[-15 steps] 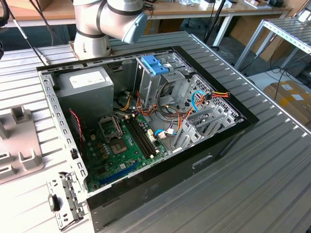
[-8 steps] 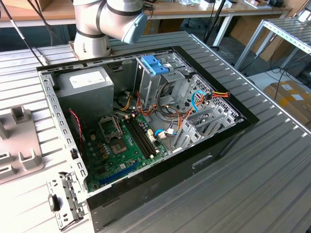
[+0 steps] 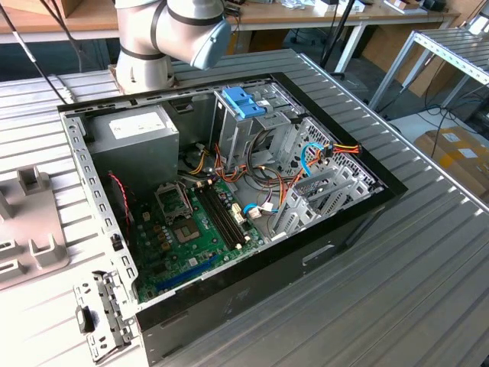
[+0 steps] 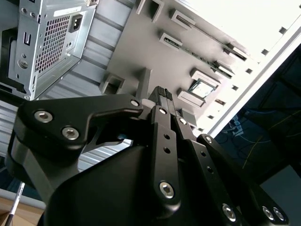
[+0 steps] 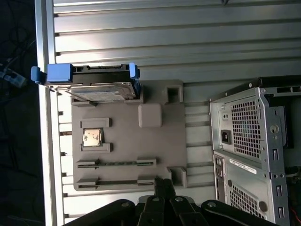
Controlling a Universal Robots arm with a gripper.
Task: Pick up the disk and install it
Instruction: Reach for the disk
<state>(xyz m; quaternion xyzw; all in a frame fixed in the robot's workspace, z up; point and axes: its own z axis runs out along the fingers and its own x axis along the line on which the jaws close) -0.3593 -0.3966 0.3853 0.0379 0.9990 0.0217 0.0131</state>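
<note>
The disk (image 5: 94,84) has a dark grey body in a black carrier with bright blue end tabs. It stands in a slot at one end of the grey fixture tray (image 5: 160,141). In the first wrist view my gripper (image 5: 162,184) shows at the tray's opposite end, well apart from the disk. Its black fingertips (image 4: 162,94) are pressed together with nothing between them. The open computer case (image 3: 229,199) lies on the metal table, beside the tray (image 3: 34,229) at the exterior view's left.
The tray also holds a processor chip (image 5: 92,137) and a memory stick (image 5: 117,163). Inside the case are the motherboard (image 3: 191,229), power supply (image 3: 134,141), metal drive cages (image 3: 321,191) with a blue latch piece (image 3: 243,102), and loose cables. A small bracket (image 3: 99,313) lies by the case corner.
</note>
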